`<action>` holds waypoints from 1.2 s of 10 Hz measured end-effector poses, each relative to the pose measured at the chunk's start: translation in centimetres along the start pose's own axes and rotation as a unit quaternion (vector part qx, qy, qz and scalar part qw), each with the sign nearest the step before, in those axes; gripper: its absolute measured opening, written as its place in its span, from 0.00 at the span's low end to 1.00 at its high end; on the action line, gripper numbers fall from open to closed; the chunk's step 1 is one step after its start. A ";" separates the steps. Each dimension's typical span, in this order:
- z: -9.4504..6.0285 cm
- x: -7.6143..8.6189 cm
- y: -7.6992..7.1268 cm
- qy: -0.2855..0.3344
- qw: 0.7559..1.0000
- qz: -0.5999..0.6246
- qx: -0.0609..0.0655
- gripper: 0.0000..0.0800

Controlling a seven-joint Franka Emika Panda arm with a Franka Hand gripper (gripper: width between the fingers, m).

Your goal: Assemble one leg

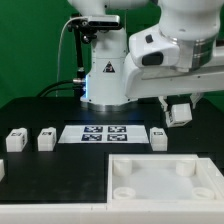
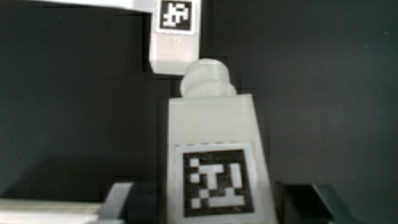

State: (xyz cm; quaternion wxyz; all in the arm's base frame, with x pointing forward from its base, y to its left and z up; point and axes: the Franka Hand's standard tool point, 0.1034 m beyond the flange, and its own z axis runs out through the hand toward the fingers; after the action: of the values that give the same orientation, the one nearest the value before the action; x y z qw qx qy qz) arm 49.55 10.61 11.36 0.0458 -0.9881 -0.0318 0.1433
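My gripper [image 1: 180, 113] hangs above the table at the exterior view's right, shut on a leg [image 1: 179, 112], a small white block with a square marker. In the wrist view the held leg [image 2: 215, 140] stands between my two fingers [image 2: 121, 201], its marker facing the camera and its rounded tip pointing away. Another leg [image 2: 175, 42] lies on the black table beyond that tip. Three loose legs lie on the table in the exterior view: two at the left [image 1: 15, 141] [image 1: 45, 140] and one [image 1: 158, 137] just below and left of my gripper.
The large white square tray [image 1: 128, 182] with round corner sockets lies at the front right. The marker board [image 1: 105, 133] lies flat at mid-table. The arm's white base [image 1: 105, 75] stands behind it. A white piece [image 1: 2, 170] shows at the left edge.
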 end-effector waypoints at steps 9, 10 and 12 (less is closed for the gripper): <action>-7.4 6.5 0.6 0.396 0.918 -0.011 -0.002 0.36; -7.5 6.6 0.6 0.396 0.918 -0.011 -0.002 0.36; -7.1 8.4 0.7 0.404 0.915 -0.023 -0.010 0.36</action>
State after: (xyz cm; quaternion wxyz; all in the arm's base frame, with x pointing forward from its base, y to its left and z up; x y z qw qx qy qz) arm 59.66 9.96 15.67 0.0480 -0.9613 -0.0350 -0.2692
